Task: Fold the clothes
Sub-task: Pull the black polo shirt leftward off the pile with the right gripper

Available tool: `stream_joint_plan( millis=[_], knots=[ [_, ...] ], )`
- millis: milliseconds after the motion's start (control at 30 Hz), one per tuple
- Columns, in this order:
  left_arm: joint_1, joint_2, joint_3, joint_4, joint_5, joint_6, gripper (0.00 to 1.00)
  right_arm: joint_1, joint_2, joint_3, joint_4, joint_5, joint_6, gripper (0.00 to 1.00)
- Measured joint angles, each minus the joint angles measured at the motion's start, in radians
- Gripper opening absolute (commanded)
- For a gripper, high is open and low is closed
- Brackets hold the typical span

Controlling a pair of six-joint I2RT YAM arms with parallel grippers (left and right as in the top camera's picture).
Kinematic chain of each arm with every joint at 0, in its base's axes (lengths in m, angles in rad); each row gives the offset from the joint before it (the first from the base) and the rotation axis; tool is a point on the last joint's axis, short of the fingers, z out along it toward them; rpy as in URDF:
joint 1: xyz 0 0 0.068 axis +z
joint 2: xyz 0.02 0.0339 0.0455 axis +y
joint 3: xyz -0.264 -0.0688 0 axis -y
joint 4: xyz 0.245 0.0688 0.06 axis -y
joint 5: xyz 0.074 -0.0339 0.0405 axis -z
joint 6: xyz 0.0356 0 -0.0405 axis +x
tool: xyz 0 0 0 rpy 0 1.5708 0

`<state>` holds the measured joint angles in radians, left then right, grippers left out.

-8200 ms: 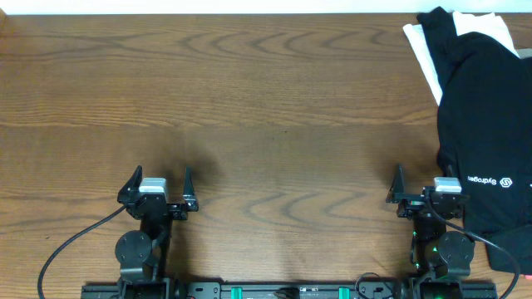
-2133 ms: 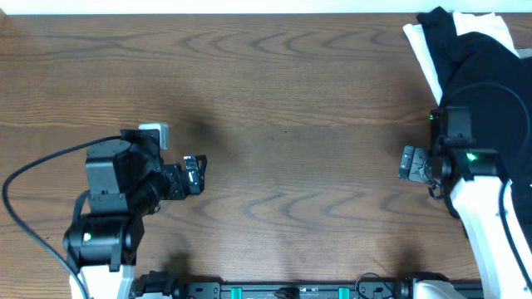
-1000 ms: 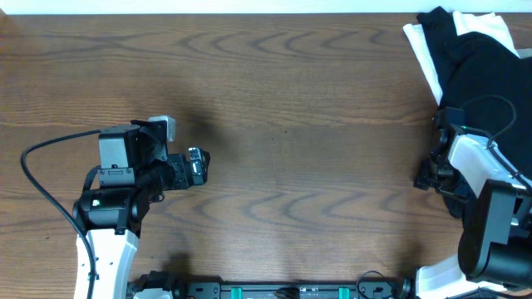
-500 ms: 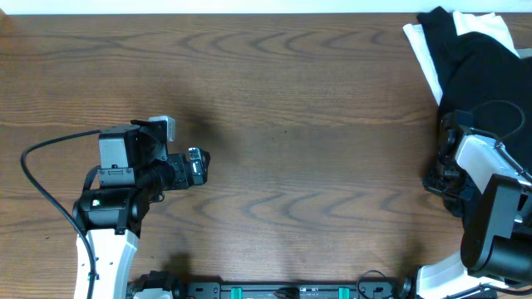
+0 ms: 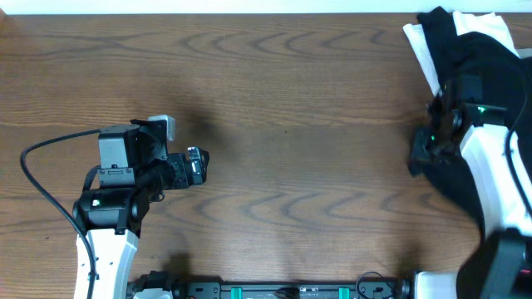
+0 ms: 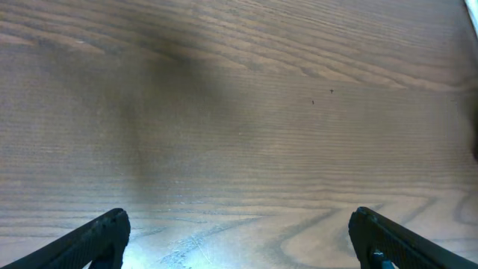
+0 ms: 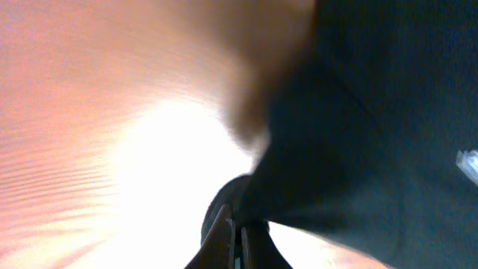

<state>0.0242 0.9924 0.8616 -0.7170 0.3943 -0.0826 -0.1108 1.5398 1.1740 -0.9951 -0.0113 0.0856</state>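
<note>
Right edge of the overhead frame: the right gripper (image 5: 418, 154), jaws clamped on the black clothes (image 5: 486, 79). A slow, low drag toward centre should spread them flat. The left gripper (image 5: 197, 166) hovers lower left, jaws apart.

Overhead: even light, right arm motion-blurred; soft shadow on table (image 5: 291, 124) above left arm (image 5: 125, 178). Left wrist: glare bottom centre. Right wrist: blown-out, orange cast, black garment (image 7: 373, 112) blurred.
</note>
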Motion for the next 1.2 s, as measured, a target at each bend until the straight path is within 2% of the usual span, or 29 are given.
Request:
stream_joint_plan(
  millis=[200, 467, 633, 967, 1000, 1067, 1167, 1200],
  knots=[
    [0.000, 0.000, 0.000, 0.009, 0.000, 0.000, 0.92, 0.214, -0.132, 0.030, 0.033, -0.078, -0.030, 0.01],
    [0.000, 0.000, 0.000, 0.011, 0.000, 0.000, 0.93, 0.490, -0.117, 0.030, 0.216, -0.107, -0.012, 0.01],
    [0.000, 0.000, 0.000, 0.010, 0.000, 0.000, 0.92, 0.590, -0.056, 0.030, 0.391, -0.116, 0.015, 0.01],
    [0.000, 0.000, 0.000, 0.015, 0.000, 0.000, 0.93, 0.661, 0.115, 0.029, 0.704, -0.129, 0.117, 0.02],
    [0.000, 0.000, 0.000, 0.014, 0.000, 0.000, 0.93, 0.666, 0.133, 0.029, 0.729, -0.129, 0.126, 0.07],
    [0.000, 0.000, 0.000, 0.015, 0.000, 0.000, 0.93, 0.671, 0.157, 0.029, 0.760, -0.132, 0.146, 0.25],
    [0.000, 0.000, 0.000, 0.014, 0.000, 0.002, 1.00, 0.679, 0.167, 0.029, 0.773, -0.130, 0.153, 0.38],
    [0.000, 0.000, 0.000, 0.015, 0.000, 0.000, 0.98, 0.680, 0.166, 0.029, 0.774, -0.129, 0.154, 0.40]
  ],
)
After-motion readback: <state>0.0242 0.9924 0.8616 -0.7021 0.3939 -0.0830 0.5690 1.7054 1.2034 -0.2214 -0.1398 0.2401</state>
